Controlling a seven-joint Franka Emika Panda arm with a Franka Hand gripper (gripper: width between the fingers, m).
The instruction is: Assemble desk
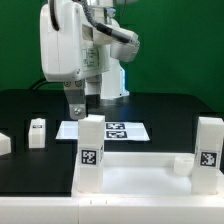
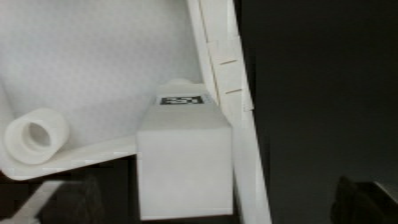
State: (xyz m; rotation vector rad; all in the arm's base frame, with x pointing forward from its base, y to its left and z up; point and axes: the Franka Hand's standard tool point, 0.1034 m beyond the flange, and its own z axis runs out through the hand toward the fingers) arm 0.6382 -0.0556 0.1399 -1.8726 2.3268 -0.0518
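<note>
Pincer (image 1: 78,110) hangs spread, nothing pinched, just above an upright tagged leg (image 1: 90,150). That leg stands at the desk top (image 1: 140,182) corner on the exterior view's left. Desk top lies flat by the surface (image 1: 170,110) edge nearest the cam. A 2nd upright leg (image 1: 208,150) is at the desk top's corner on the exterior view's right. Loose leg (image 1: 37,132) and another loose leg (image 1: 3,143) sit twd the surface's edge at the exterior view's left. Marker board (image 1: 105,130) lies mid-surface, behind the desk top. Wrist view: desk top (image 2: 89,60) w/ round socket (image 2: 32,135), tagged leg (image 2: 187,165) close by its rim.

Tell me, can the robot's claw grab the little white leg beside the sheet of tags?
Probably yes. The leg stands alone on the black table with nothing on or against it, and the gripper hangs above the table close by.
</note>
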